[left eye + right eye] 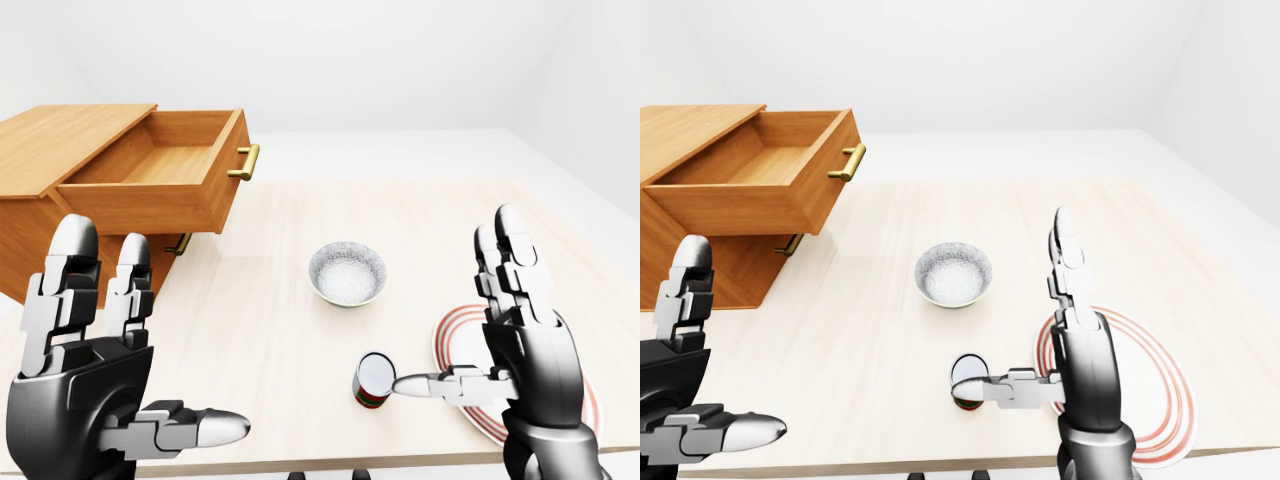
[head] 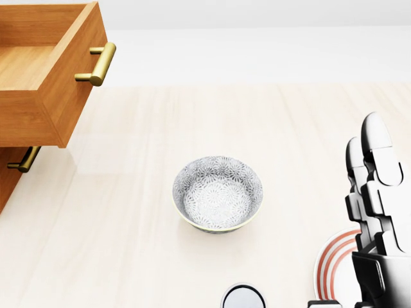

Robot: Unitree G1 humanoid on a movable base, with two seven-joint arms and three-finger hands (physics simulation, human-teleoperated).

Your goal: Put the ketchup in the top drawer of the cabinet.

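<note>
The ketchup is a small upright container with a white cap and a red and green body, standing near the bottom edge of the table; only its cap shows in the head view. My right hand is open just right of it, fingers pointing up, and its thumb tip reaches the ketchup's side. My left hand is open and empty at the bottom left. The wooden cabinet stands at the left with its top drawer pulled open and empty.
A patterned grey bowl sits mid-table between the ketchup and the drawer. A white plate with red rings lies under and right of my right hand. A lower drawer's brass handle shows below the open drawer.
</note>
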